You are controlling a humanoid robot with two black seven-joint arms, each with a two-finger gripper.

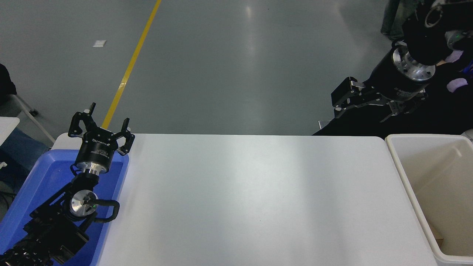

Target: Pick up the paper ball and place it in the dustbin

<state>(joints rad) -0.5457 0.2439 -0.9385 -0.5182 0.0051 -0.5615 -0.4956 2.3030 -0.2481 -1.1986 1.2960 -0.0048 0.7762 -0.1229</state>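
Right gripper raised beyond table's far edge, jaws wide, empty, dustbin below-right, left gripper parked, jaws wide.

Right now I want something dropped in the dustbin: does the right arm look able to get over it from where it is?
Probably yes. The right gripper hangs open, raised beyond the table's far right corner, and the dustbin sits open-topped just beside that spot with nothing between them.
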